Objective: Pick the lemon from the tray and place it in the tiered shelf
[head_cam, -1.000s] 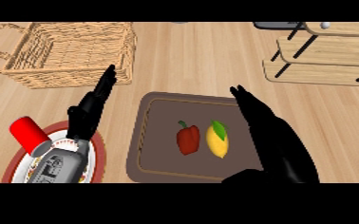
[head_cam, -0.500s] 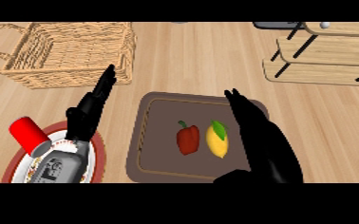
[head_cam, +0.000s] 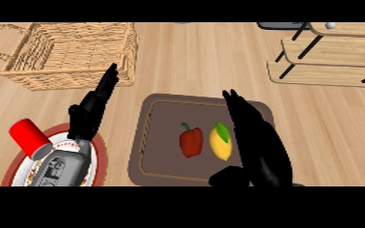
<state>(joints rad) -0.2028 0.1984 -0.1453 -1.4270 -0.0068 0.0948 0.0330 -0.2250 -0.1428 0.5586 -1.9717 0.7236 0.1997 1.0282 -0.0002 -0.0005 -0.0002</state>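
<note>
A yellow lemon [head_cam: 220,141] with a green leaf lies on the brown tray [head_cam: 161,125], right beside a red bell pepper [head_cam: 191,141]. My right hand [head_cam: 258,140] hovers over the tray's right side, fingers straight and pointing away, its edge just right of the lemon; the thumb shows below the lemon. It is open and holds nothing. The tiered wooden shelf [head_cam: 321,55] stands at the far right. My left hand [head_cam: 91,107] rests open left of the tray, fingers up.
A wicker basket [head_cam: 68,53] stands at the back left. A red-rimmed plate [head_cam: 98,147] at the lower left carries a red can [head_cam: 30,136]; my grey left forearm lies over it. Bare wooden counter lies between tray and shelf.
My right hand has shifted left over the tray, closer to the lemon. The left hand, lemon and pepper have not moved.
</note>
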